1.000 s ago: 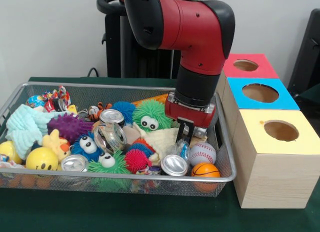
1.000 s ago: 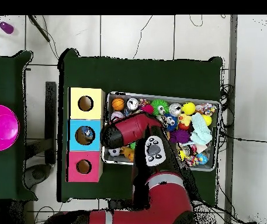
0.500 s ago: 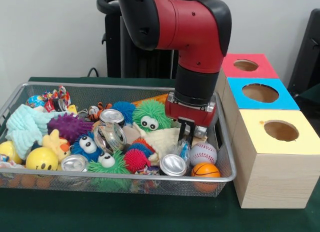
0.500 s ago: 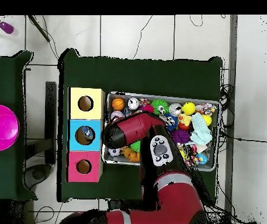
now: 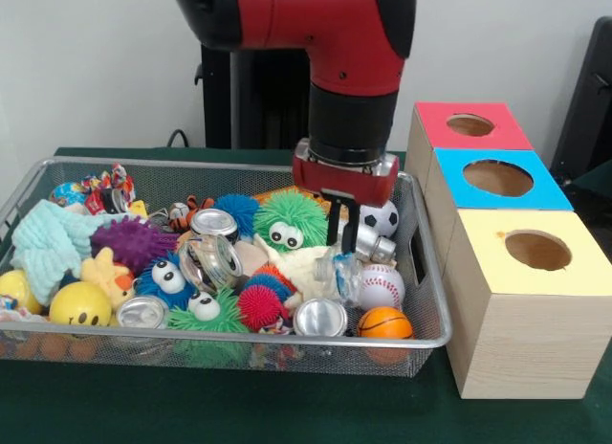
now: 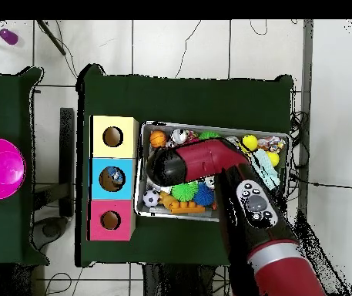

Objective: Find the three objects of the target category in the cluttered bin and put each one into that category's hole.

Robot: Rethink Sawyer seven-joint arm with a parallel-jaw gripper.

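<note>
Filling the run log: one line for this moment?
phase: lifting | gripper: shut on clear bottle | position: above bin, right end | holes: blue one entered

The tool (image 5: 346, 235) has risen from the bin's clutter, uncovering the soccer ball (image 5: 381, 217).

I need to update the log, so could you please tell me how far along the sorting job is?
Done: the overhead view shows something already inside the blue box. In hand: the gripper hangs above the wire bin, apparently clamped on a clear bottle. Left: dropping that bottle into a hole. Cans, such as the front can, lie in the bin.
</note>
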